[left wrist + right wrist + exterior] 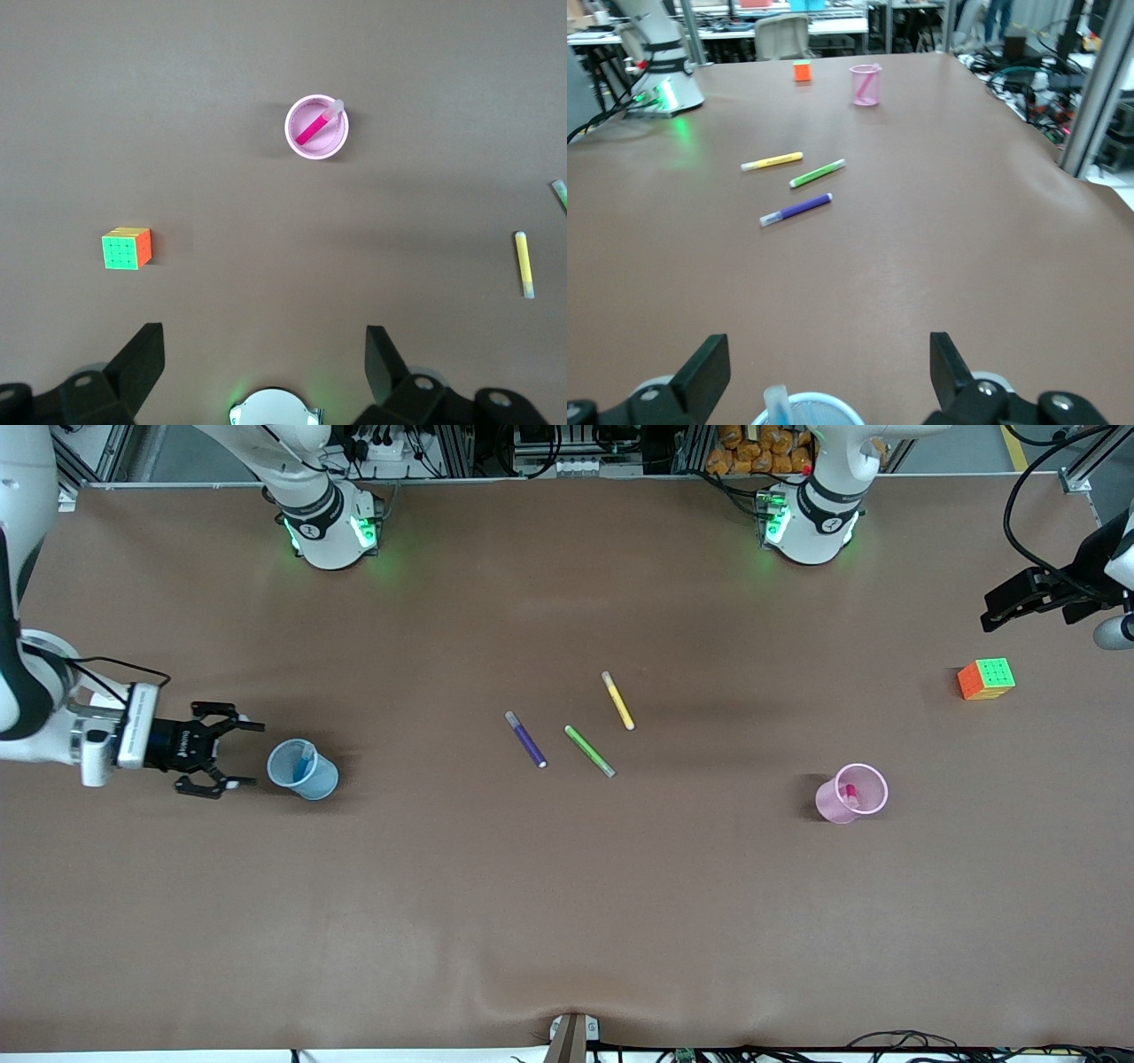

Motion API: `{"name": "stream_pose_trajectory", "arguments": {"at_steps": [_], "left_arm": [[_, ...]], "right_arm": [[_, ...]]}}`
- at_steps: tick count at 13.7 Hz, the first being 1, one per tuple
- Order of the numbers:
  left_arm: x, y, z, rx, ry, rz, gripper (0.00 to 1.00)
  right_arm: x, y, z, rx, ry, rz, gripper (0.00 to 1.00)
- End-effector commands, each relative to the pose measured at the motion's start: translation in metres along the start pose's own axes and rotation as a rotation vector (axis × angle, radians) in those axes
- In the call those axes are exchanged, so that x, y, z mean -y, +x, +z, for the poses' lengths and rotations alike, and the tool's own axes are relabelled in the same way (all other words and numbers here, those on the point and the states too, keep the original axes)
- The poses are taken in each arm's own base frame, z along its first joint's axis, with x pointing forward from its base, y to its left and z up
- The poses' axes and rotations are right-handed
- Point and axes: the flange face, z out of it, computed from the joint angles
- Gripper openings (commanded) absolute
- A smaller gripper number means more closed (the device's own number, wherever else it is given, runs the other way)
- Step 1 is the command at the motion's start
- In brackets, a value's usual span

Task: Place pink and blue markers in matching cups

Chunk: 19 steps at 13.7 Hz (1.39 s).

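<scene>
Pale pink translucent cup (852,794) held my magenta marker (850,792); light-blue cup (303,770) held the blue marker (306,759). Both grippers, right (215,761) and left (264,354), stood spread, empty; job looked finished.

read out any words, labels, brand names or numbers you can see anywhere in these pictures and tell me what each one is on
Nothing here can be read for certain.
Right gripper: pale lettering on its black body, too small to read.
Yellow marker: faint print along the barrel, too blurred to read.
Cube, pink cup, blue cup: no text shows.
</scene>
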Motion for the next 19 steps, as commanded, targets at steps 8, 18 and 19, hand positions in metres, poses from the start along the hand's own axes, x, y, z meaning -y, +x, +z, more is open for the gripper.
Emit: {"name": "stream_pose_trajectory", "arguments": {"at_steps": [8, 18, 19], "left_arm": [[0.001, -0.002, -0.002, -0.01, -0.01, 0.009, 1.0], [0.0, -0.002, -0.001, -0.006, -0.01, 0.01, 1.0], [0.001, -0.002, -0.001, -0.006, -0.01, 0.009, 1.0]], "right_arm": [[-0.037, 0.092, -0.036, 0.337, -0.067, 0.175, 1.0], [-0.013, 0.172, -0.069, 0.606, -0.229, 0.467, 1.0], [-0.013, 0.182, -0.062, 0.631, -0.234, 0.481, 1.0]]}}
